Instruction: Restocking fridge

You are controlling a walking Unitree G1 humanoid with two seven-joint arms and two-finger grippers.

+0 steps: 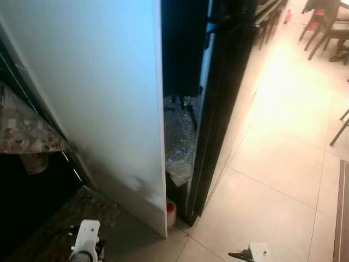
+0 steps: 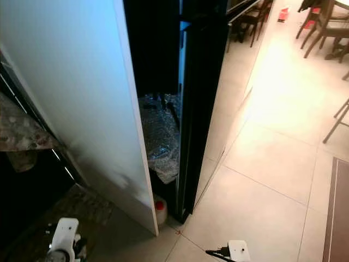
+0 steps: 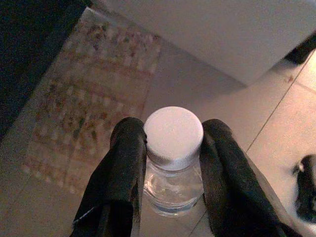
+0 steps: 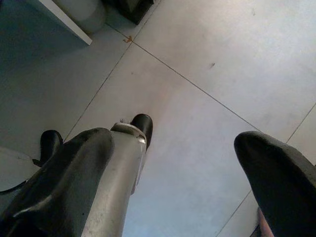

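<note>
My left gripper is shut on a small clear bottle with a white screw cap, held low above a patterned rug. That arm's white wrist shows at the bottom of the eye views. A tall white fridge panel stands in front of me, with a glossy black panel to its right. In the narrow dark gap between them lies crinkled clear plastic wrap. My right gripper hangs open over the bare floor tiles, and its wrist is at the bottom right.
A red-capped white jug stands on the floor at the foot of the gap. A patterned rug lies lower left, and a floral cloth hangs at left. Chairs stand far right beyond the open tiled floor.
</note>
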